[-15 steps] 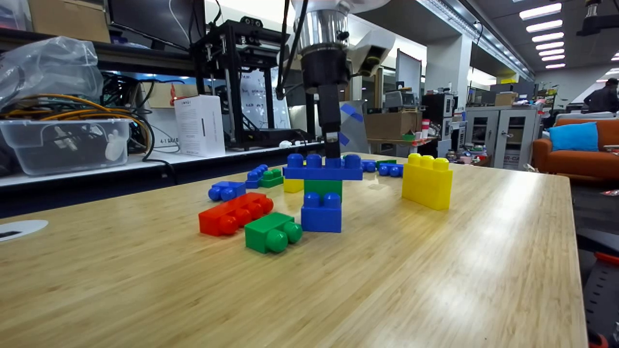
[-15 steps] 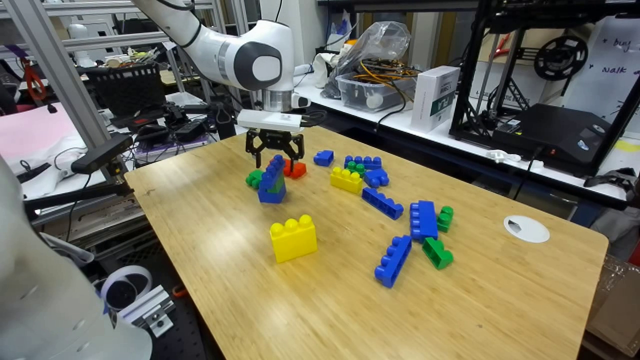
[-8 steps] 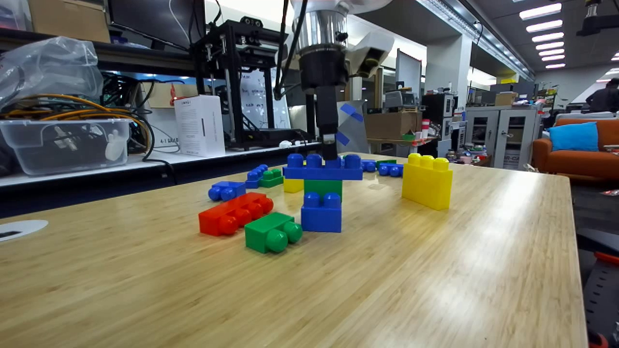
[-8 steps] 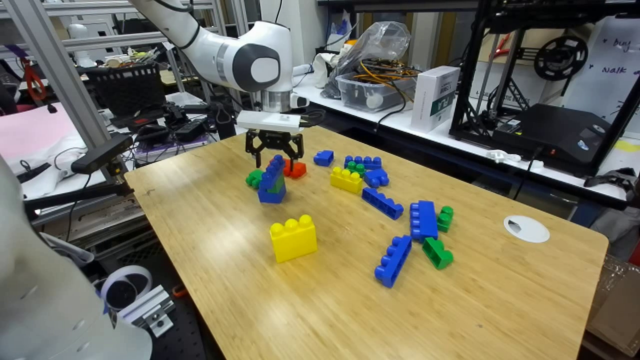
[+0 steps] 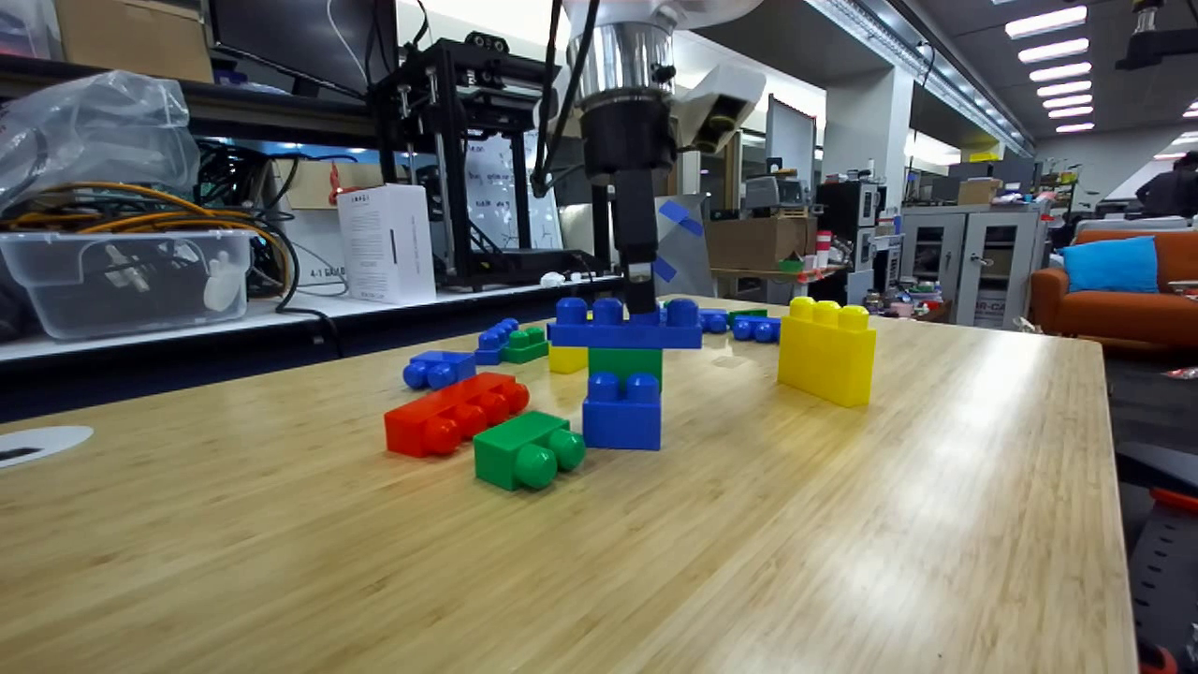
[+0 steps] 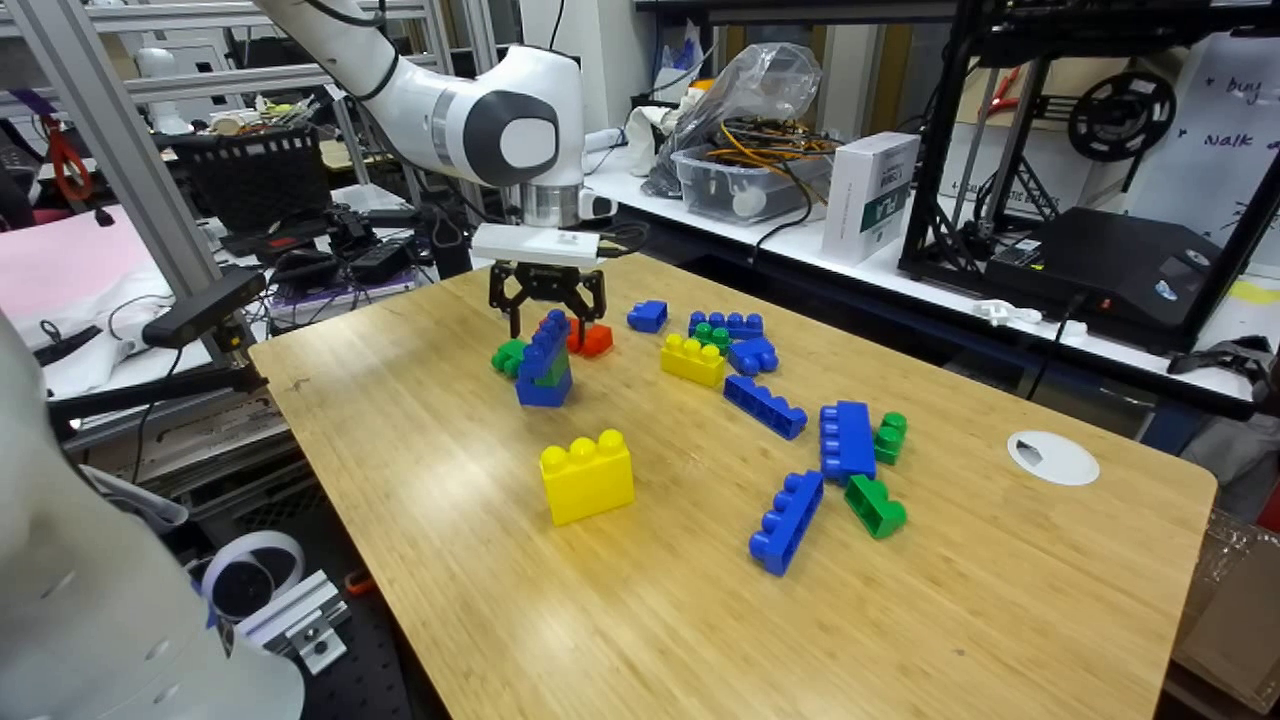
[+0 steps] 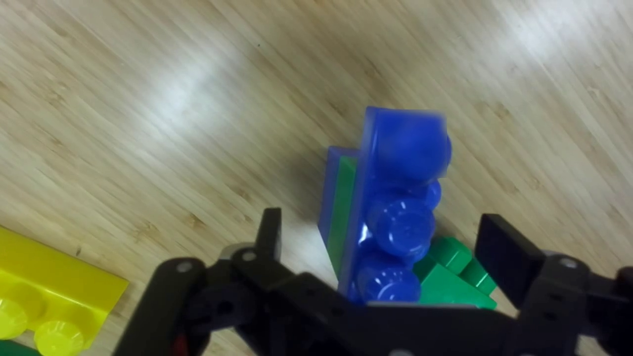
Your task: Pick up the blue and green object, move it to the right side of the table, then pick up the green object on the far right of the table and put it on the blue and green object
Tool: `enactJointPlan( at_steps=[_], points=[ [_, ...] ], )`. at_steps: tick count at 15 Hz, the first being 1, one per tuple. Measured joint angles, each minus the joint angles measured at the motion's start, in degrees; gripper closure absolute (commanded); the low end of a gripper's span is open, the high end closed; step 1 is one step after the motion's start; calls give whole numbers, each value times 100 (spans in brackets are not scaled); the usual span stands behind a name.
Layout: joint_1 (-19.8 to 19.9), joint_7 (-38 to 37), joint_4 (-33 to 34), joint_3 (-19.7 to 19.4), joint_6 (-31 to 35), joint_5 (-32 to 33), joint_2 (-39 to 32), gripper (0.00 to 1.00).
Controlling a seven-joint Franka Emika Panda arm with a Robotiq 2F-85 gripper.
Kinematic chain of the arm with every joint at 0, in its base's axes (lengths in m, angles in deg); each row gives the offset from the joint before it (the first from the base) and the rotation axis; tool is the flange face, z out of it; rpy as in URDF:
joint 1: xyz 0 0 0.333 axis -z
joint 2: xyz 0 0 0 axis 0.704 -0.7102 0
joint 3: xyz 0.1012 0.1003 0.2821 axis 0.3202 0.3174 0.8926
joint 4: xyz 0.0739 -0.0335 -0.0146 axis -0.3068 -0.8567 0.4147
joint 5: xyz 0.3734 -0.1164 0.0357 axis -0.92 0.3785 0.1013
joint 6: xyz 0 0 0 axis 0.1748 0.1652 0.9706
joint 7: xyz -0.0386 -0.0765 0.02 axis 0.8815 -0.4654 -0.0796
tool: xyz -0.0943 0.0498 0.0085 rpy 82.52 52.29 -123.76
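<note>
In an exterior view, the hand [image 6: 549, 338] hangs over the tower of bricks [image 6: 543, 362], spread wide and pinching nothing; the tower stands upright on the surface [image 6: 420, 450], in its far left part as that view shows it, so the opening pick seems yet to be made. Green bricks [image 6: 890, 440] lie well apart from it to the right; which green piece the second half means cannot be told, and a mistaken choice later is a risk. In an exterior view, the tower's blue top brick [image 5: 624, 335] overhangs its green middle brick [image 5: 625, 363] on both sides, with a blue base brick [image 5: 621, 421] below. A grip on the top brick alone might pull it off, should the joint be loose. A loose green brick [image 5: 524, 447] lies just beside the base brick, a red brick [image 5: 449, 417] near that. In the wrist view, the fingers [image 7: 269, 227] stand on either side of the top brick, which appears closer to the finger at that view's right. Closing from there, that finger would probably touch first and push the tower sideways, perhaps tipping it. The loose green brick shows close by the same finger, which, coming straight down, could land on it or wedge it against the base brick.
</note>
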Motion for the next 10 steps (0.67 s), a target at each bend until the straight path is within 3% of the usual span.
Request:
enactJointPlan(
  at_steps=[10],
  points=[
    [2,121,-116,3,42,5,-1,0]
  ],
)
